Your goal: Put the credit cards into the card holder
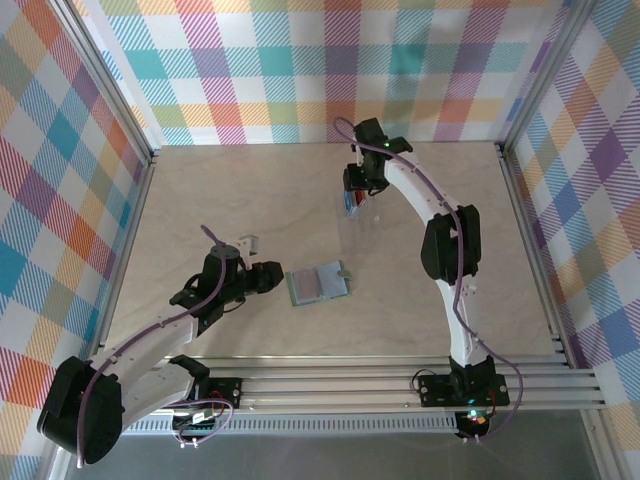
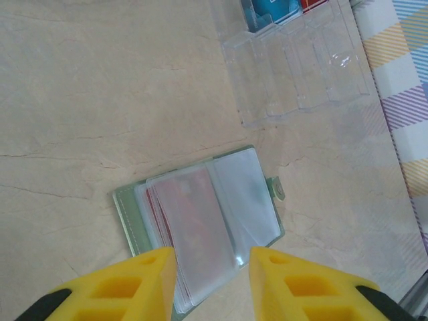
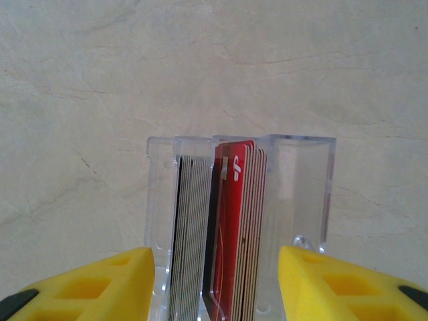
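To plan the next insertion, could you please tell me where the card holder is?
In the top view the card holder lies open on the table, just right of the left end effector, the clear tray beyond it.

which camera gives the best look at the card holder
Left wrist: the card holder lies open and close, a red card showing through its clear sleeves. Top external shows the card holder small, far off.

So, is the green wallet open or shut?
Open: the wallet lies spread flat, clear sleeves up, a red card inside one.
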